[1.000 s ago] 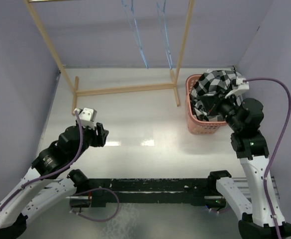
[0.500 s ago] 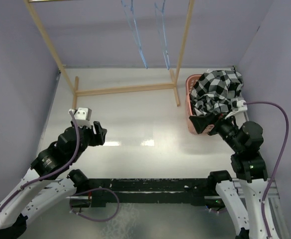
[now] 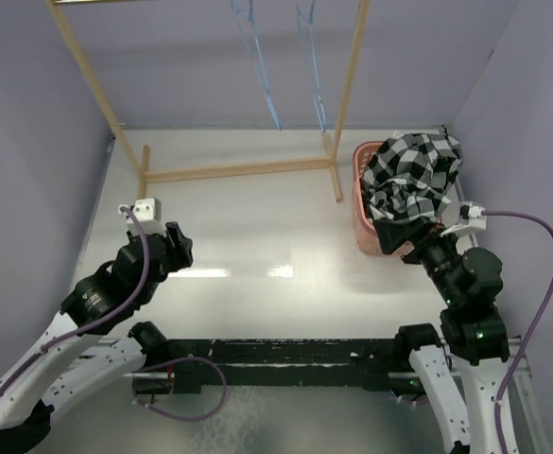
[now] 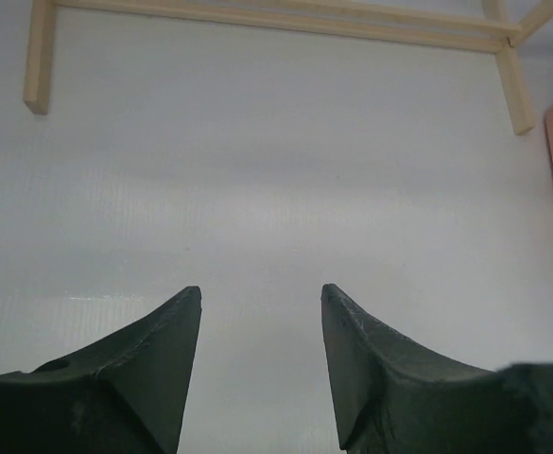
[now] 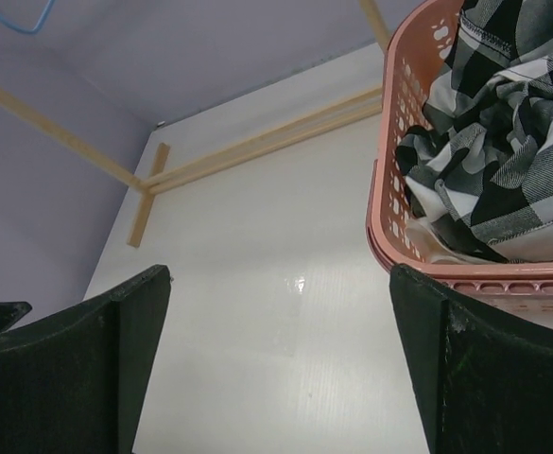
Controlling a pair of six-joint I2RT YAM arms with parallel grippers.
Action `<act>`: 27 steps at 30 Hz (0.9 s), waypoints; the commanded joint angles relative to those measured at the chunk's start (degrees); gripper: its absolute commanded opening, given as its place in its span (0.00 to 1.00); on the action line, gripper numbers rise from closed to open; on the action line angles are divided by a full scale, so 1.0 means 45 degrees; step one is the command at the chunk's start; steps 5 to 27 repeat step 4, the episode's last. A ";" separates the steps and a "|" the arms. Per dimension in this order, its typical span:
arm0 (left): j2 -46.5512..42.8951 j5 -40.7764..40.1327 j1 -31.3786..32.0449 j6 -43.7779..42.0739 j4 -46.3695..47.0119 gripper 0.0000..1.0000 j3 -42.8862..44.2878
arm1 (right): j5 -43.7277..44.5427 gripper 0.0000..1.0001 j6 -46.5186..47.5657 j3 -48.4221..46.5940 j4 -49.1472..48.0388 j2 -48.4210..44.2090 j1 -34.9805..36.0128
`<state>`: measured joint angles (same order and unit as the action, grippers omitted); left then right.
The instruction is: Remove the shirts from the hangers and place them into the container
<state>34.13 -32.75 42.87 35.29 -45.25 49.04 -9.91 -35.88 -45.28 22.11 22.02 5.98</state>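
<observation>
Two light-blue wire hangers (image 3: 268, 95) hang at 12 o'clock in the overhead view, on one wooden rack (image 3: 238, 170). One salmon-pink basket (image 3: 360, 203) sits at about 2 o'clock, and one black-and-white plaid shirt (image 3: 413, 175) shows in it. A patch of pale cloth (image 5: 435, 249) under the plaid may be a second shirt, but that cannot be told. There are two arms, one left gripper (image 4: 262, 295) and one right gripper (image 5: 278, 274), each with two fingers, and two purple cables (image 3: 508, 214).
</observation>
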 commanded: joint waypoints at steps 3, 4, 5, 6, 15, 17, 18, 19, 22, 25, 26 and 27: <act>0.0149 -0.0752 0.0019 0.0719 -0.0184 0.53 0.0701 | -0.0385 1.00 -0.0078 0.0510 -0.0122 -0.0522 0.0000; 0.0265 -0.0700 0.0023 0.0567 -0.0296 0.56 0.0863 | -0.0394 1.00 -0.0026 0.0564 -0.0068 -0.0597 0.0000; 0.0265 -0.0700 0.0023 0.0567 -0.0296 0.56 0.0863 | -0.0394 1.00 -0.0026 0.0564 -0.0068 -0.0597 0.0000; 0.0265 -0.0700 0.0023 0.0567 -0.0296 0.56 0.0863 | -0.0394 1.00 -0.0026 0.0564 -0.0068 -0.0597 0.0000; 0.0265 -0.0700 0.0023 0.0567 -0.0296 0.56 0.0863 | -0.0394 1.00 -0.0026 0.0564 -0.0068 -0.0597 0.0000; 0.0265 -0.0700 0.0023 0.0567 -0.0296 0.56 0.0863 | -0.0394 1.00 -0.0026 0.0564 -0.0068 -0.0597 0.0000; 0.0265 -0.0700 0.0023 0.0567 -0.0296 0.56 0.0863 | -0.0394 1.00 -0.0026 0.0564 -0.0068 -0.0597 0.0000; 0.0265 -0.0700 0.0023 0.0567 -0.0296 0.56 0.0863 | -0.0394 1.00 -0.0026 0.0564 -0.0068 -0.0597 0.0000; 0.0265 -0.0700 0.0023 0.0567 -0.0296 0.56 0.0863 | -0.0394 1.00 -0.0026 0.0564 -0.0068 -0.0597 0.0000; 0.0265 -0.0700 0.0023 0.0567 -0.0296 0.56 0.0863 | -0.0394 1.00 -0.0026 0.0564 -0.0068 -0.0597 0.0000; 0.0265 -0.0700 0.0023 0.0567 -0.0296 0.56 0.0863 | -0.0394 1.00 -0.0026 0.0564 -0.0068 -0.0597 0.0000; 0.0265 -0.0700 0.0023 0.0567 -0.0296 0.56 0.0863 | -0.0394 1.00 -0.0026 0.0564 -0.0068 -0.0597 0.0000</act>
